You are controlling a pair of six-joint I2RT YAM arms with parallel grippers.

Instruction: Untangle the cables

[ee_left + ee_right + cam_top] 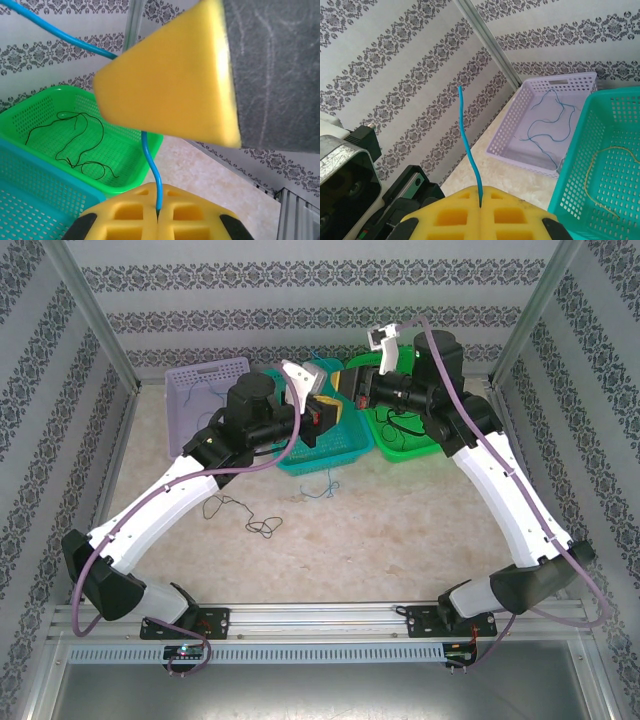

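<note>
- While both arms reach toward the baskets at the far side of the table (400, 530), the left gripper (158, 214) has its yellow fingers pressed together. They pinch a blue cable (148, 150) right at the seam between them.
- From that pinch the blue cable rises and passes behind the right gripper's yellow fingers, blurred and close to the lens. It comes out on the far side and runs off at the upper left corner of the left wrist view.
- Whether those fingers touch the cable I cannot tell.
- The right gripper (480, 204) is likewise closed. Its fingers meet on a blue strand (468, 145) that stands up from the seam and ends free in the air, in front of the patterned wall.
- I cannot tell whether the blue strand and the blue cable are one and the same wire.
- Seen from above, the two grippers sit near each other, the left above the teal basket (345, 445), the right beside it toward the green basket (410, 445).
- A black cable (70, 159) lies in loose loops on the floor of the green basket.
- A yellowish cable (589, 172) curves across the floor of the teal basket.
- Thin blue cables (540, 121) wander over the floor of the lavender basket (560, 80), which stands just beside the teal one.
- On the bare table in front of the baskets lie a loose black wire (262, 525) and a small blue tangle (322, 488), apart from each other.
</note>
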